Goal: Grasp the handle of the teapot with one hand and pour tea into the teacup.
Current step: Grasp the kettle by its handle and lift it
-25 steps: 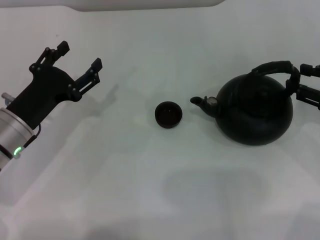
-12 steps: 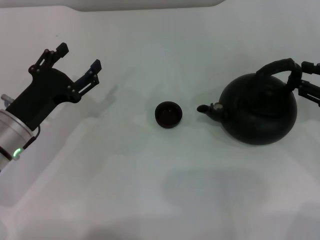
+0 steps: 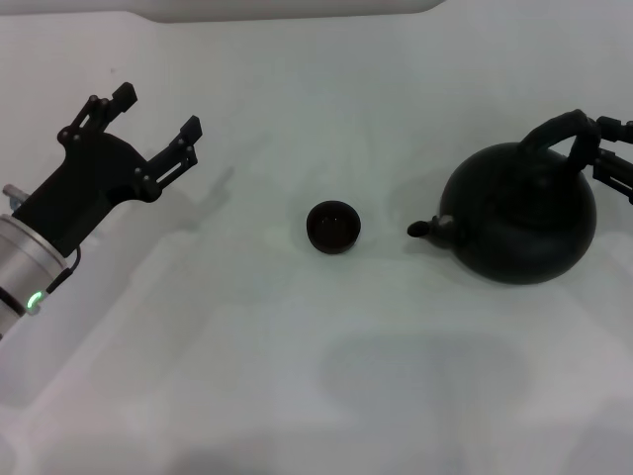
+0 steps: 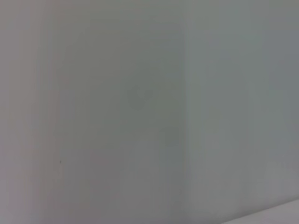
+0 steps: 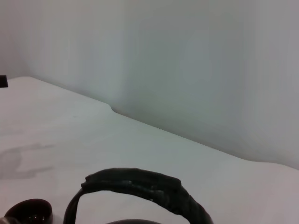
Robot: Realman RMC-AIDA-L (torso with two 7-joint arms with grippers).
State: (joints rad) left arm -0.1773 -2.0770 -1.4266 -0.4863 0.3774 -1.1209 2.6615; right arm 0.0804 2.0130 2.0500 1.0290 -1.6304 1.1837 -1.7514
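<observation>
Currently the right gripper (image 3: 605,150) is seen at the far right edge of the head view, clenched around the right end of the handle (image 3: 561,132), with its black fingers (image 3: 615,129) on either side of the bail. The handle is a thick black arch with a rough wrapped surface; in the right wrist view it (image 5: 140,186) is seen close up, curving across the low part of the picture. The arch is leaned toward the right, and its span runs roughly left to right over the teapot (image 3: 522,213).

The teapot is placed at the right of the white table (image 3: 297,356), a round matte-black body whose short spout (image 3: 427,228) is pointed left toward the teacup (image 3: 333,227). The long axis of the pot, from spout to gripper, runs left to right. Whether the body is resting on the table or lifted just off it cannot be told.

The teacup is found near the middle of the table, upright, small, round and dark inside. It is set apart from the spout tip, with bare table between them, and nothing is placed in that gap. A piece of the cup's rim (image 5: 28,210) is also caught at the corner of the right wrist view.

The left gripper (image 3: 156,121) is held well apart at the left, its fingers spread wide and empty, pointed toward the far right. Only a blank pale surface is given by the left wrist view
</observation>
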